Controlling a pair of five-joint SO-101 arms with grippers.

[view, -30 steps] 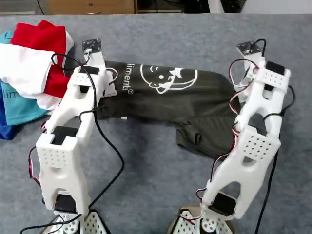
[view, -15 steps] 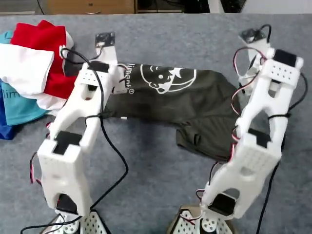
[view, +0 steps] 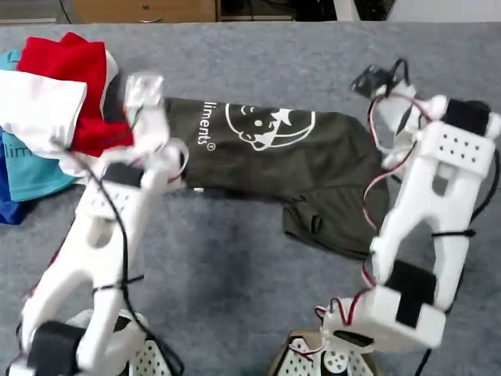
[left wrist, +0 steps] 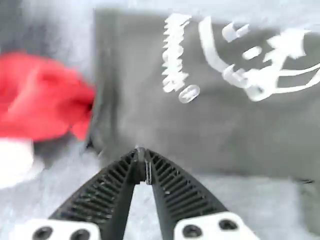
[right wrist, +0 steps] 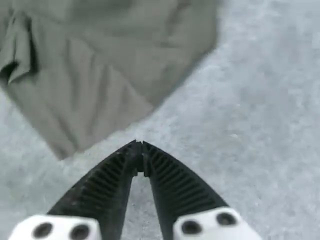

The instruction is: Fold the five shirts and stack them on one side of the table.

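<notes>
At the table's far left: heap of shirts (view: 43, 117), unfolded, with the red shirt (view: 66, 59) uppermost over white, and teal and blue beneath.

Next along: left gripper (left wrist: 141, 155), fingers pressed together on nothing, hanging above the left hem of the dark shirt (view: 274, 157). Within the last second this arm has lifted and drawn back from that hem.

Far middle: the dark shirt, print upward, laid crosswise, its left hem against the red shirt and a creased flap trailing toward the near right. It has not shifted.

Right: right gripper (right wrist: 138, 146), likewise closed and empty, over bare table (view: 235, 274) just off the shirt's right edge. Its arm has also risen.

Reading: both arms have pulled clear. The shirt looks only part-folded, and nothing is stacked yet.

Room: a bare strip between the shirt and the arm bases, and bare cloth at far right. The left is crowded by the heap.
</notes>
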